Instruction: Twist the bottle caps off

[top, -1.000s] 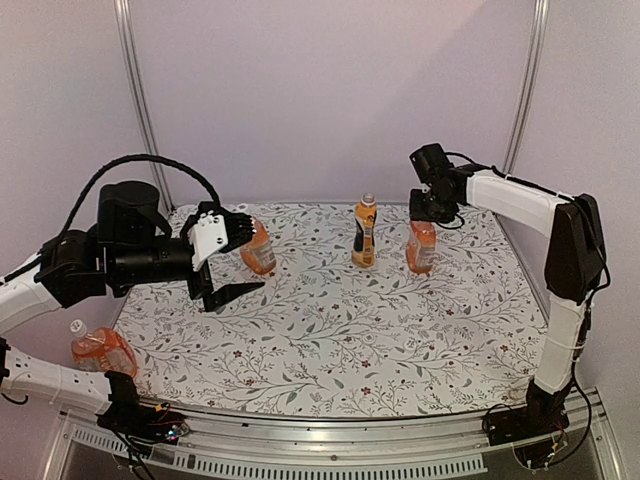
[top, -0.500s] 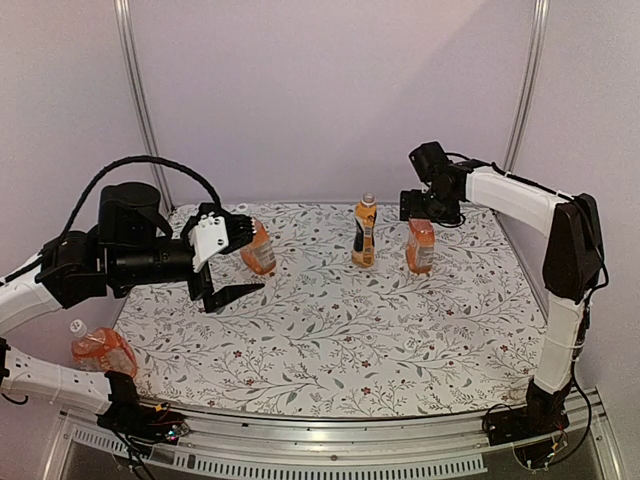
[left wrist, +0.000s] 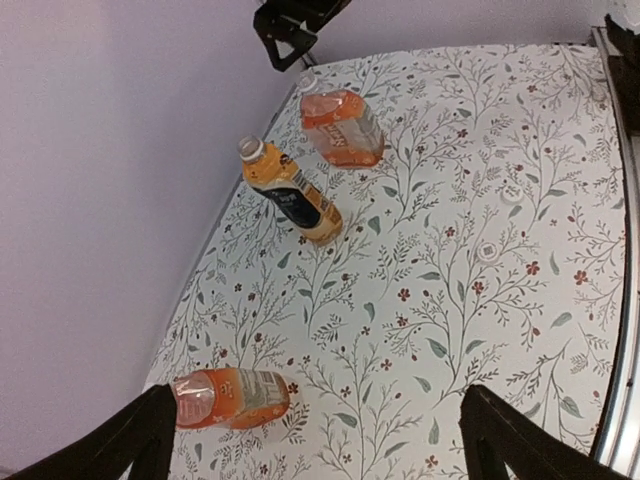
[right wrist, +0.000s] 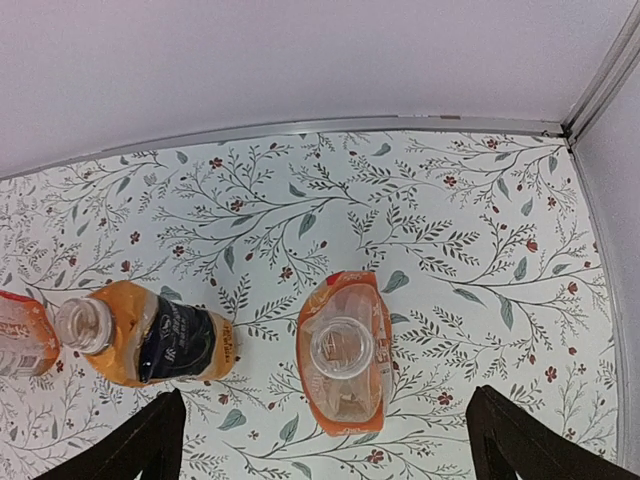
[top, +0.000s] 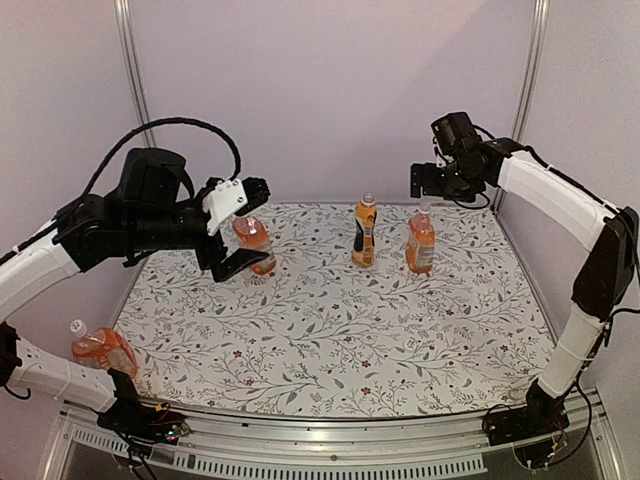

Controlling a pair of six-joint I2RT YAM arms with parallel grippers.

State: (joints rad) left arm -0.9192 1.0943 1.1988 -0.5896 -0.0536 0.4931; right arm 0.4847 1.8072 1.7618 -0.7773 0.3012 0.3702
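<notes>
left claw [top: 245,228] wide; right claw [top: 431,186] wide above capped bottle [right wrist: 345,352] (near far edge [right wrist: 300,127])

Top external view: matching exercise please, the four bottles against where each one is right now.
1. dark-label bottle
2. bottle below the right gripper
3. bottle by the left gripper
4. white-capped bottle

a. on its side, near left corner
b. right end of the row
c. middle of the row
d. left end of the row

Pairs: 1-c, 2-b, 3-d, 4-a
</notes>
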